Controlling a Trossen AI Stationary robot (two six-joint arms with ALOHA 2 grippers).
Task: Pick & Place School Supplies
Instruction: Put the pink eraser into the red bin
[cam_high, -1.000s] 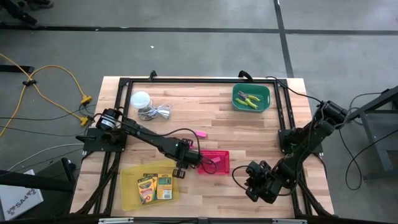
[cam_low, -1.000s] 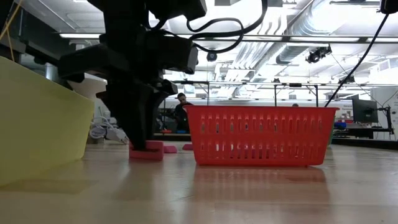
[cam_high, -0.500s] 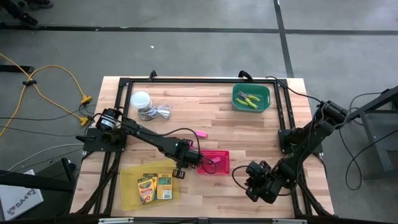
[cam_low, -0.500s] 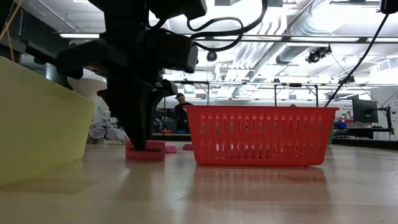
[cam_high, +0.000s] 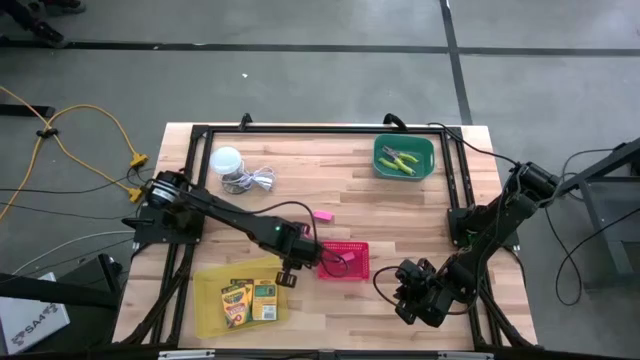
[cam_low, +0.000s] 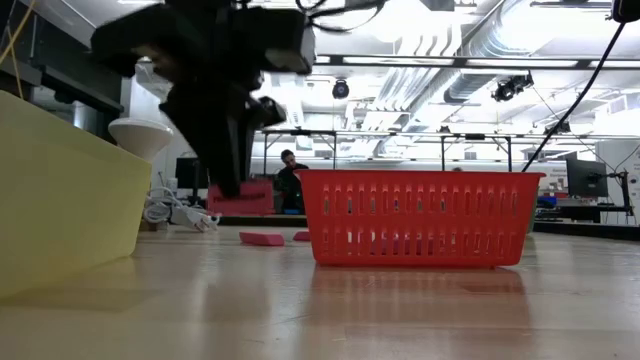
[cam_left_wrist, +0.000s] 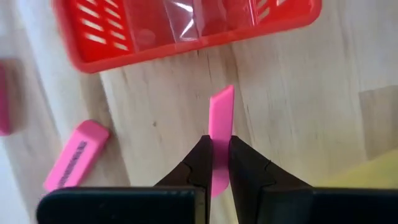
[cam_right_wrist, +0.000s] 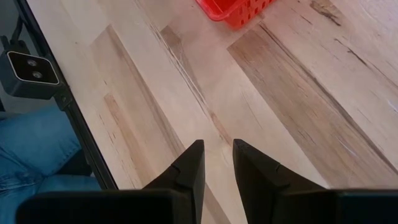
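Yellow tray (cam_high: 208, 303): nearest table edge, left side; holds three crayon boxes (cam_high: 250, 301), two of them overlapping.
Right gripper (cam_right_wrist: 216, 163): near edge, right side, over bare wood; the two fingers stand slightly apart with nothing between them.
Left gripper (cam_left_wrist: 215, 163): just left of the red basket, off the table top; fingers pressed onto one pink eraser (cam_left_wrist: 220, 118), which sticks out past the fingertips and hangs clear of the wood in the low view.
Red basket (cam_high: 357, 271): mid-table, just right of the left gripper; one eraser (cam_high: 344, 257) shows inside from above.
Loose erasers on the wood: one (cam_left_wrist: 70, 154) beside the basket in the left wrist view, another blurred at that picture's edge.
Green tray (cam_high: 425, 147): far right corner; two green-handled scissor-like tools (cam_high: 402, 160) inside.
White round object with coiled cable (cam_high: 241, 170): far left.
Person (cam_right_wrist: 37, 149): a leg in blue jeans beyond the table edge, right wrist view.
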